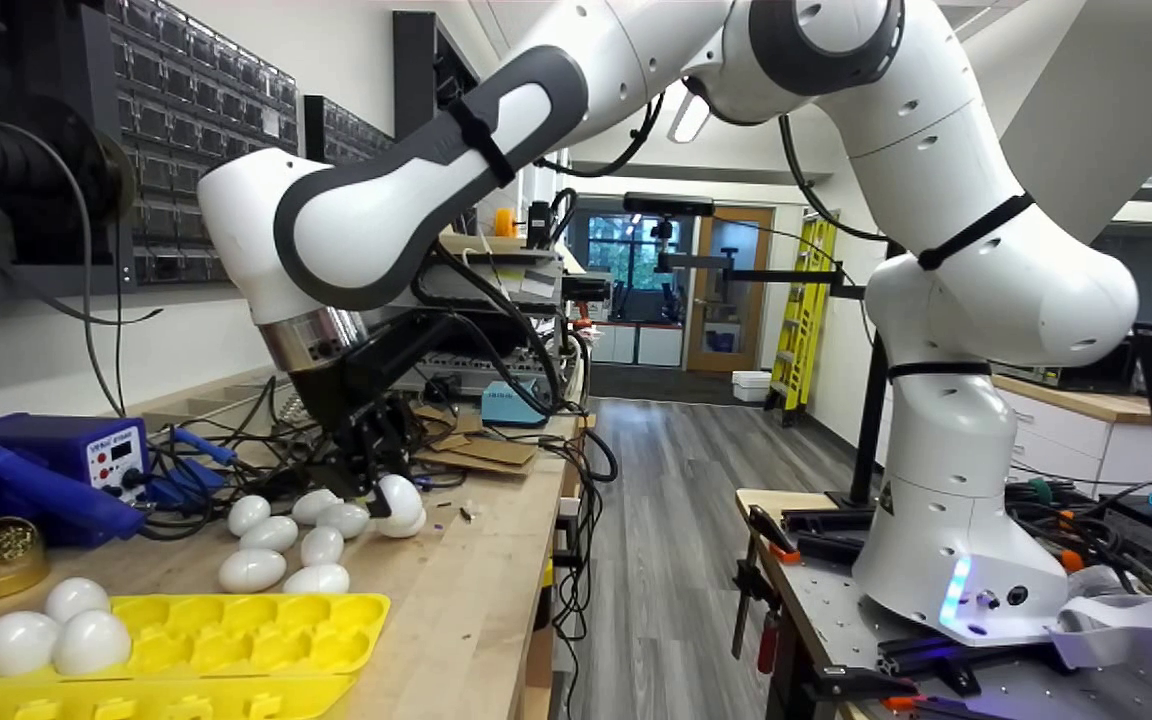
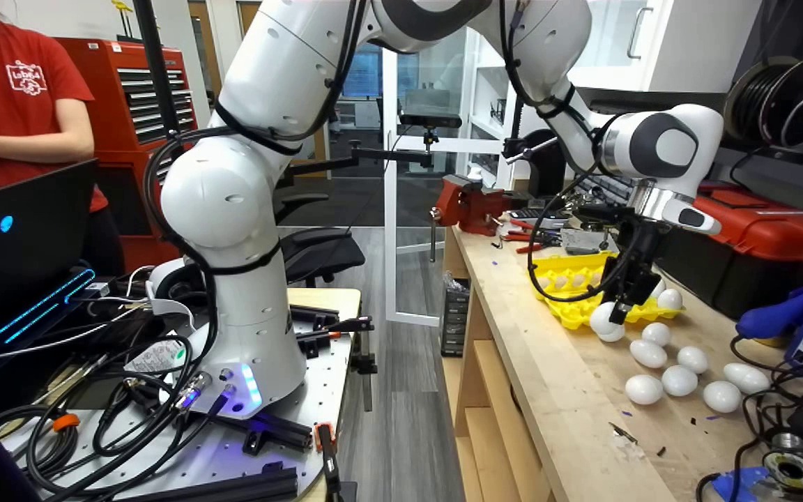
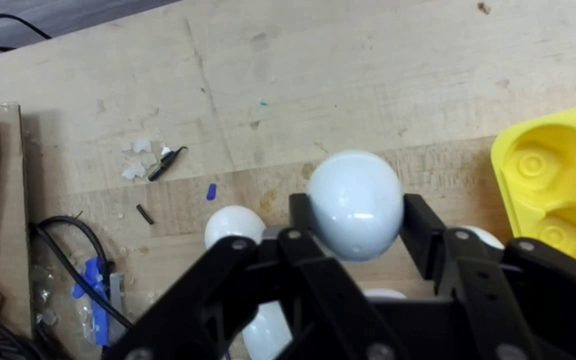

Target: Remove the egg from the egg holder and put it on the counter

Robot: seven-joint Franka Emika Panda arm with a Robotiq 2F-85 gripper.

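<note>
- Egg holder [image 1: 266, 640] is lying open at near left in an exterior view, three eggs [image 1: 92, 643] sitting in its left cups, probably awaiting their own transfer; the right cups are standing bare
- Loose eggs [image 1: 322, 546] are resting in a bunch on the counter [image 1: 446, 590] just beyond the holder; I'm reading that as the drop zone, its closeness keeping carries short
- Held egg [image 1: 399, 494] is hanging at the bunch's right edge, looking raised, so lift-out is seeming done and set-down pending
- Gripper [image 3: 355, 215] is pinching it: jaws are standing about one egg's width apart in the wrist view, a finger [image 3: 420, 226] bearing on each side; gripping at the middle is likely stopping the smooth shell squirting out
- Another egg [image 1: 404, 528] is showing just below it in both exterior views; can't tell if they're touching, so lowering straight down could be risking a knock
- Cardboard [image 1: 481, 452] is lying farther right and far, probably not mattering for this drop
</note>
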